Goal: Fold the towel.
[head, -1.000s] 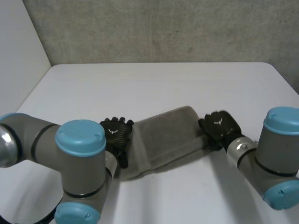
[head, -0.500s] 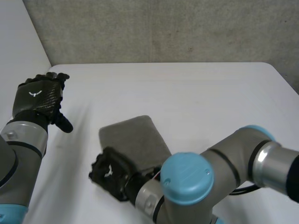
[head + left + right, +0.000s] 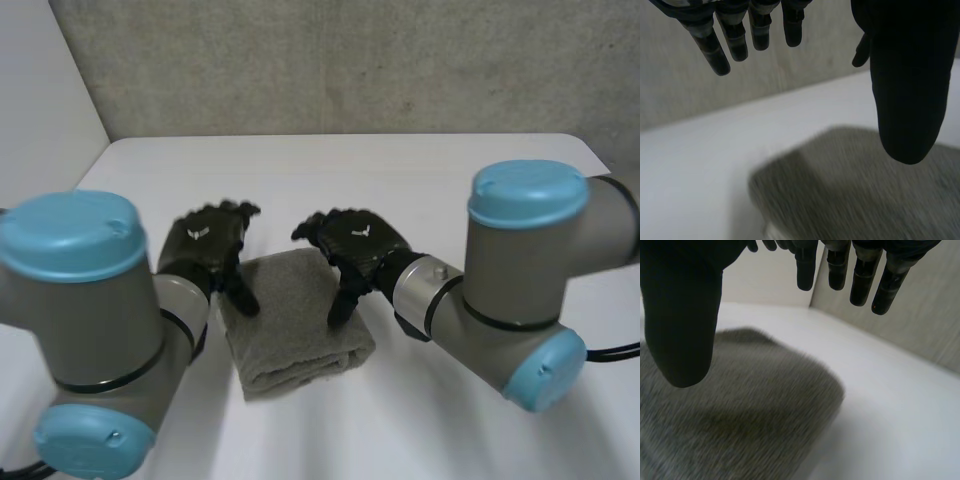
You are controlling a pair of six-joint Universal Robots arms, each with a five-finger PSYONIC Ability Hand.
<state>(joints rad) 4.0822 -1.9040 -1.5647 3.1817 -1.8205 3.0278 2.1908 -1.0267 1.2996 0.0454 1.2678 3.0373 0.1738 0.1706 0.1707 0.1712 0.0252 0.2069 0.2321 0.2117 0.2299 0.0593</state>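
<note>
Towel (image 3: 296, 322), one; left robot hand (image 3: 205, 242); right robot hand (image 3: 358, 242)

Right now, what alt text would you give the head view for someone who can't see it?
A grey towel, folded into a small thick bundle, lies on a white table. The robot's black left hand and right hand are at either side of it, fingers open, gripping nothing.

Towel (image 3: 292, 322) grey-brown, plain; table (image 3: 430, 185) white; left robot hand (image 3: 205, 243), right robot hand (image 3: 358, 242) black; wall (image 3: 350, 60) mottled grey
</note>
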